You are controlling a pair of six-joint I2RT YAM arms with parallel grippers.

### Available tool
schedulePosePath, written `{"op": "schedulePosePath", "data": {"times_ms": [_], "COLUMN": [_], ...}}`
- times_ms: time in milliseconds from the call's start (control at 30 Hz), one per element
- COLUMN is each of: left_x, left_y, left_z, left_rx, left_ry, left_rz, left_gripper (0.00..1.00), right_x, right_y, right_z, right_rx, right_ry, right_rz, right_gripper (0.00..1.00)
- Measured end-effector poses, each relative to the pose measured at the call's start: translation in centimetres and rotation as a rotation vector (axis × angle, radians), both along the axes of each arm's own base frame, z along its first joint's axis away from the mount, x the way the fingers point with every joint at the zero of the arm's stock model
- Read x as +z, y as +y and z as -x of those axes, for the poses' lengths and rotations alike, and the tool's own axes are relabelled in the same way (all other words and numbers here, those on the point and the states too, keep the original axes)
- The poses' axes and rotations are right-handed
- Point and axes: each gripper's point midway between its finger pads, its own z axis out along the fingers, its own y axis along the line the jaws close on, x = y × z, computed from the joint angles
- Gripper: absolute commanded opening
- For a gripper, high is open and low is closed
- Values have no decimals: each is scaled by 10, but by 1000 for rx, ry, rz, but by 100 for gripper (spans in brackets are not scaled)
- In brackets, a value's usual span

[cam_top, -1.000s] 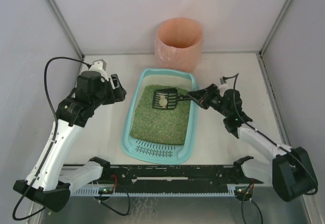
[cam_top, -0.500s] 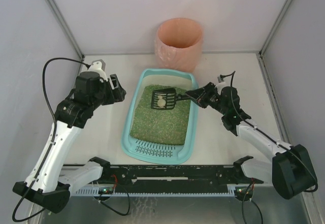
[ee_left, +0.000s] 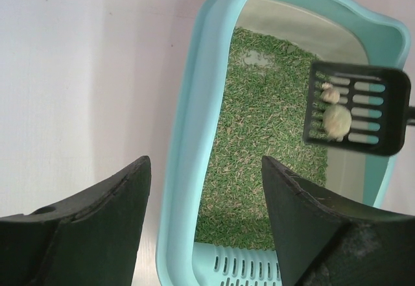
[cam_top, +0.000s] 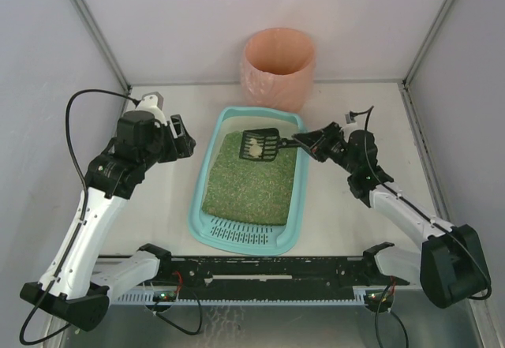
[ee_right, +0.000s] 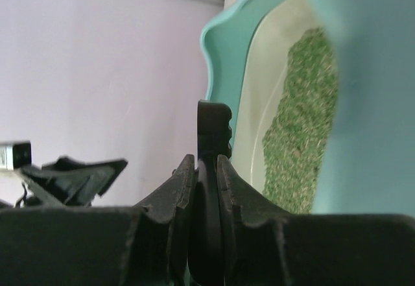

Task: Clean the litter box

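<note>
Gripping the scoop (cam_top: 260, 144) by its thin handle with the right fingers (cam_top: 306, 144), pressed shut on it from both sides. In the right wrist view, only the handle's edge standing up between the two pads. Holding the slotted black head out past those fingertips, over the far end of the litter box (ee_left: 194, 137). Carrying two pale clumps (ee_left: 336, 119) on the head, a big one and a small one side by side.

Hovering with the left fingers (cam_top: 188, 136) spread wide, nothing between them, just off the box's long side opposite the right fingers. Looking down between the left pair: teal rim first, then green-brown granules (cam_top: 248, 182), then the scoop head beyond.

As for the litter box: lying flat on the bench (cam_top: 162, 206) between the two pairs of fingers. Filled with granules across the middle, with bare pale floor showing by the far wall near the scoop head. Ending in a slotted grate (cam_top: 246, 235) at the near end, well back from both pairs of fingers.

Beyond the box's far end, farther out than either pair of fingers and nearer the right ones: a round pink-orange bin (cam_top: 278, 68), upright, open on top. Impossible to tell whether touching the box.
</note>
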Motion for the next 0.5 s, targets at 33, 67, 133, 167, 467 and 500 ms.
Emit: {"op": "schedulePosePath", "data": {"times_ms": [33,67,133,167,467,500], "left_x": [0,0,0,0,0,0], "left_y": [0,0,0,0,0,0], "left_z": [0,0,0,0,0,0], "left_rx": [0,0,0,0,-1,-1], "left_ry": [-1,0,0,-1,0,0], "left_rz": [0,1,1,1,-1,-1], "left_gripper": [73,73,72,72,73,73], "right_x": [-2,-3,-8,-11,-21,-18], "right_y": [-5,-6,1,12,-13,-21], "right_z": [-2,-4,-8,-6,12,8], "right_rx": [-21,-32,-31,-1,-38,-72], "right_ry": [7,12,19,28,54,44], "right_rz": [-4,-9,-14,-15,-13,-19], "right_gripper": [0,0,0,0,0,0]}}
